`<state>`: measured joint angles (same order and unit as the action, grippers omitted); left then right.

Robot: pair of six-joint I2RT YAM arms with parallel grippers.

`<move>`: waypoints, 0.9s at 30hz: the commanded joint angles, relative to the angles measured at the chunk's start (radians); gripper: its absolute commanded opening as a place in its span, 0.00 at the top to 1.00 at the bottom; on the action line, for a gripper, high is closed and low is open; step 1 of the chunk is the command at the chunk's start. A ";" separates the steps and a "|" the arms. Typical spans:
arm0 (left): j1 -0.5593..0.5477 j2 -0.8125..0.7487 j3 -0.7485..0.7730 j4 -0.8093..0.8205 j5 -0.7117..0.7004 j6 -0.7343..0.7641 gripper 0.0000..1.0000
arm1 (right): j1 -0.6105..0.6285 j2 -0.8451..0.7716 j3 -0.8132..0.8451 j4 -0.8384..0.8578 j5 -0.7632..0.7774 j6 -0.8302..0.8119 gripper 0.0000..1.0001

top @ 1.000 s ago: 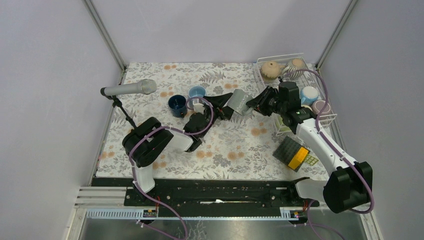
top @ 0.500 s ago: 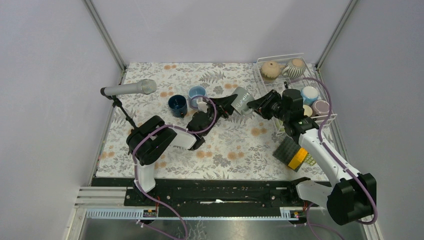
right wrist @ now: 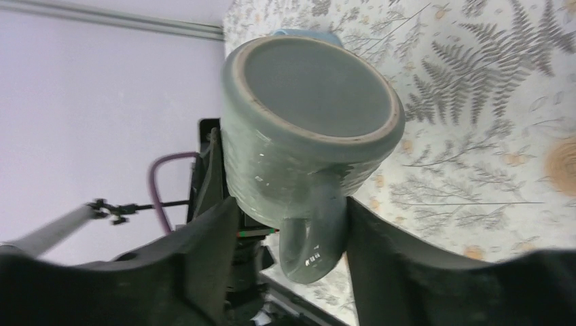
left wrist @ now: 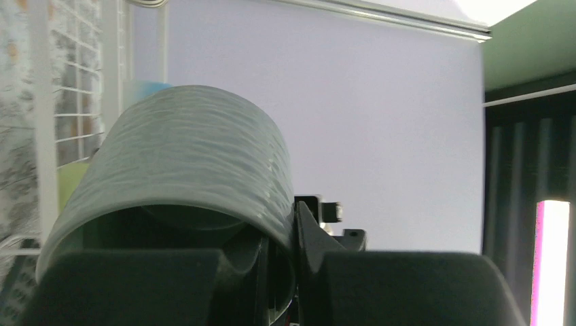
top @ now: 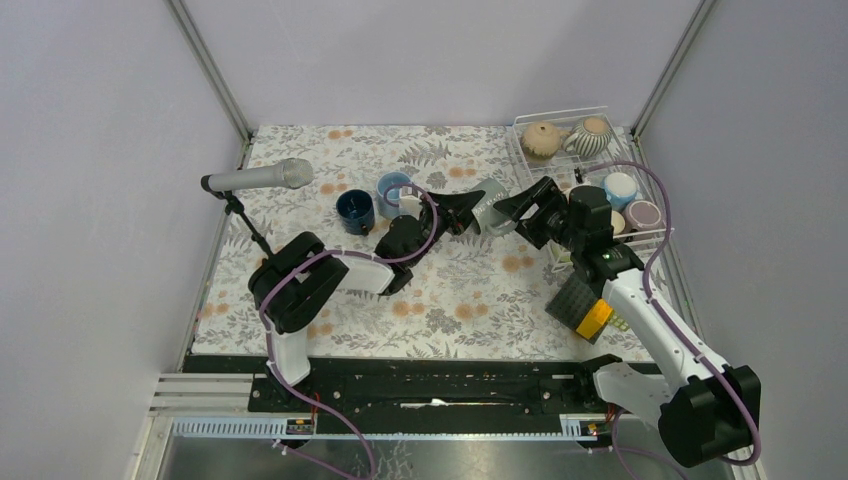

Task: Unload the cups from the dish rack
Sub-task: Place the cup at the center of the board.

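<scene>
A grey-green mug [top: 491,207] hangs on its side above the table between both arms. My left gripper [top: 467,213] is shut on its rim, one finger inside the mouth and one outside [left wrist: 311,239], and the mug [left wrist: 197,156] fills the left wrist view. My right gripper [top: 520,212] stands open around the handle [right wrist: 312,244], its fingers [right wrist: 210,258] either side; the mug's base [right wrist: 312,88] faces that camera. The dish rack [top: 560,113] at the back right holds a tan cup [top: 540,140], a striped cup [top: 593,135], a light blue cup [top: 620,187] and a pink cup [top: 643,213].
A dark blue mug [top: 354,211] and a light blue mug [top: 394,186] stand on the floral cloth left of centre. A microphone [top: 256,179] on a stand is at the left. A black-and-orange pad [top: 586,305] lies under my right arm.
My left gripper closed on the grey-green mug's rim, then my right gripper opened off its handle. The mug shifted slightly right.
</scene>
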<state>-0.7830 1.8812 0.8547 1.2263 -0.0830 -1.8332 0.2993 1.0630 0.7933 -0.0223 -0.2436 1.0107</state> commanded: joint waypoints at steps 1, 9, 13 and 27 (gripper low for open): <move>0.004 -0.096 0.052 -0.106 0.042 0.169 1.00 | 0.004 -0.073 0.016 -0.026 0.087 -0.114 0.16; 0.005 -0.162 0.143 -0.485 0.078 0.444 1.00 | 0.004 -0.132 0.030 -0.165 0.222 -0.199 0.00; 0.002 -0.178 0.237 -0.734 0.113 0.630 1.00 | 0.004 -0.139 0.041 -0.203 0.280 -0.227 0.00; -0.051 0.040 0.822 -1.591 0.022 1.280 1.00 | 0.004 -0.070 0.085 -0.172 0.294 -0.241 0.00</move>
<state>-0.8261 1.8618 1.4944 -0.1619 0.0017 -0.7933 0.3004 0.9768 0.8333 -0.2276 0.0193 0.7834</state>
